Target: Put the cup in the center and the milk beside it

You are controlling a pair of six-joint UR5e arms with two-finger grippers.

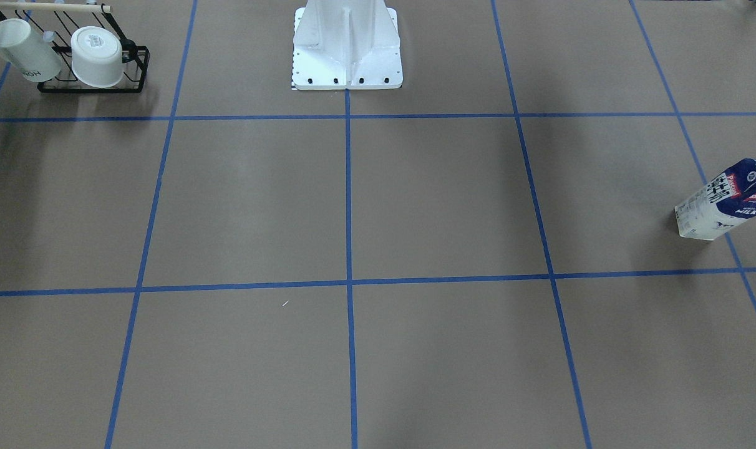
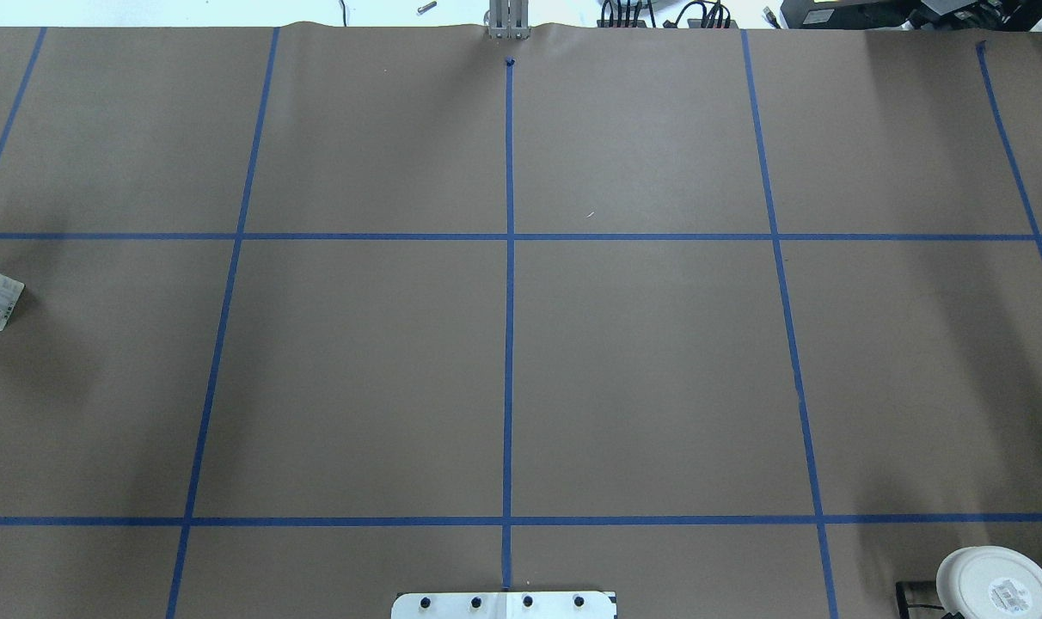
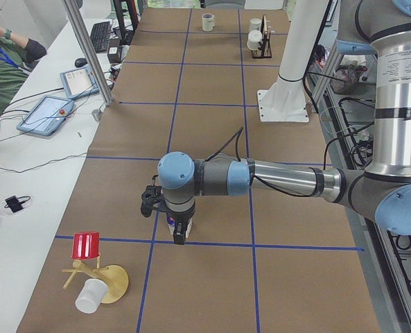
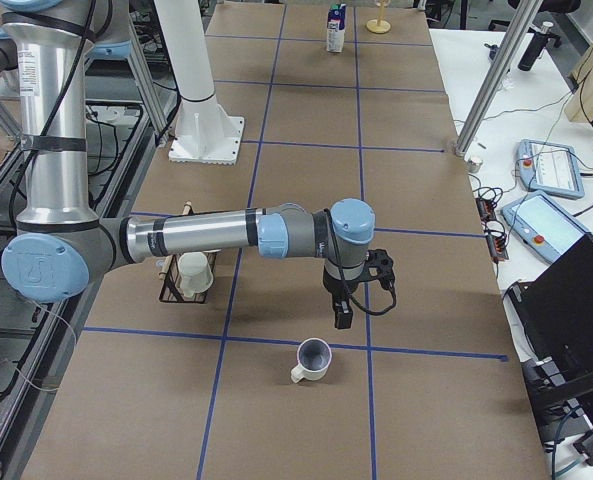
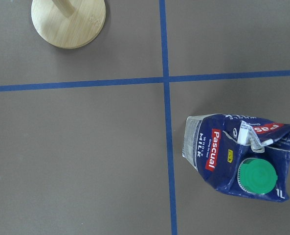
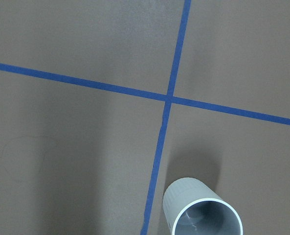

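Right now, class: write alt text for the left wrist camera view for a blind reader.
From above, a blue and white milk carton with a round green cap stands on brown paper just right of a blue tape line. A round wooden base sits at upper left.

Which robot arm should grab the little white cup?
The right one: the right gripper hangs close by the cup, while the left gripper is far off, above the milk.

A robotics lab: blue tape grid (image 1: 348, 187) on a paper-covered table (image 1: 446, 199), teach pendants (image 3: 46, 114) and an operator (image 3: 4, 62) alongside
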